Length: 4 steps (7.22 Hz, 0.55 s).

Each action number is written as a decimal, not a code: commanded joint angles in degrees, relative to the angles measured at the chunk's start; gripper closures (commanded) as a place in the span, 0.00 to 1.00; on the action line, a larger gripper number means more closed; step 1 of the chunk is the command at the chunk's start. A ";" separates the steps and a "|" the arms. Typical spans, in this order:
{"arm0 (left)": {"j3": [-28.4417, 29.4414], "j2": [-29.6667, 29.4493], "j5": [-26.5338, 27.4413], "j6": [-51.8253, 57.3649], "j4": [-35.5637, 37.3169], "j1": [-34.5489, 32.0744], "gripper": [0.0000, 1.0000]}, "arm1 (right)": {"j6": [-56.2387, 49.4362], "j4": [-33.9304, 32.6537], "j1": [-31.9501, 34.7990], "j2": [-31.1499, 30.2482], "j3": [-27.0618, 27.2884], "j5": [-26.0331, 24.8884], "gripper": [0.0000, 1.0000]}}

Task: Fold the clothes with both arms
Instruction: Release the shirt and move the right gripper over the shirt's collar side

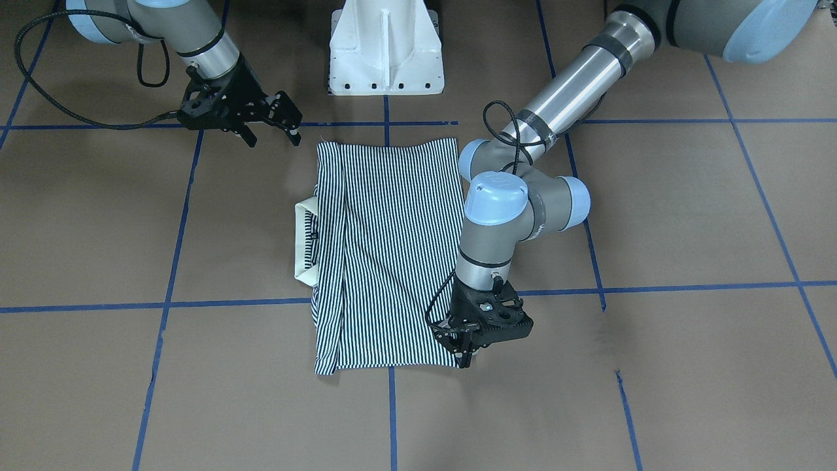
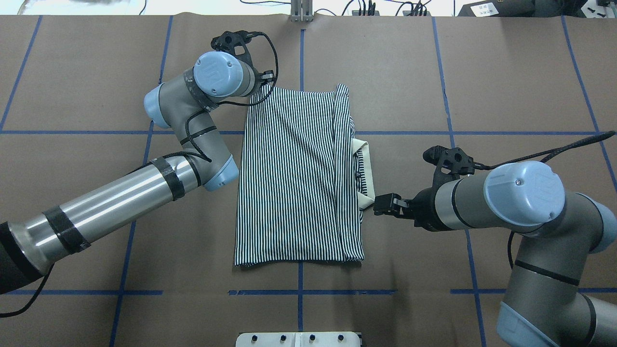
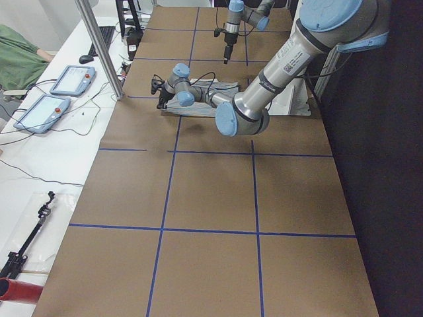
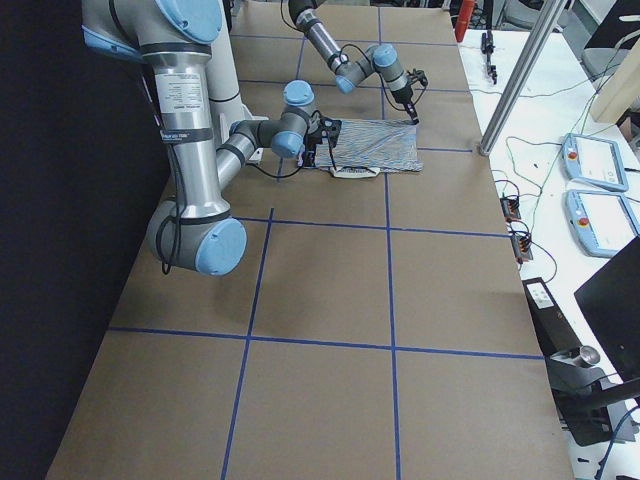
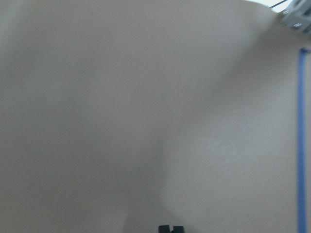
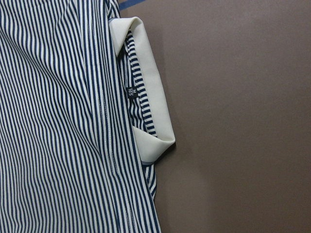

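The brown-papered table (image 1: 686, 216) with its grid of blue tape shows in every view. The left arm (image 2: 111, 202) reaches across to the far side, and the right arm (image 2: 482, 202) bends in from the other flank. Between them, at the table's middle, the striped polo shirt (image 1: 392, 248) lies flat, folded into a long rectangle. The right gripper (image 1: 271, 131) hangs above the table beside the shirt's collar edge, its fingers spread wide and holding nothing. The left gripper (image 1: 465, 350) points down at the shirt's far corner, fingertips drawn together; its wrist camera shows mostly bare paper. The cream collar (image 6: 150, 97) juts out from the robot's right-hand edge of the shirt, with a small dark size label (image 6: 130, 92) inside.
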 commanded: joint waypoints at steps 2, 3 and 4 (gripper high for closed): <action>0.72 -0.15 0.65 0.23 -1.95 -0.29 1.00 | -0.02 0.02 -0.12 0.70 -1.41 -1.23 0.00; 0.98 -0.15 0.65 0.14 -2.40 -0.38 0.74 | -0.20 -0.16 -0.12 1.74 -1.77 -1.76 0.00; 0.90 -0.06 0.65 0.05 -2.58 -0.56 0.01 | -0.29 -0.51 -0.12 3.41 -2.81 -2.11 0.00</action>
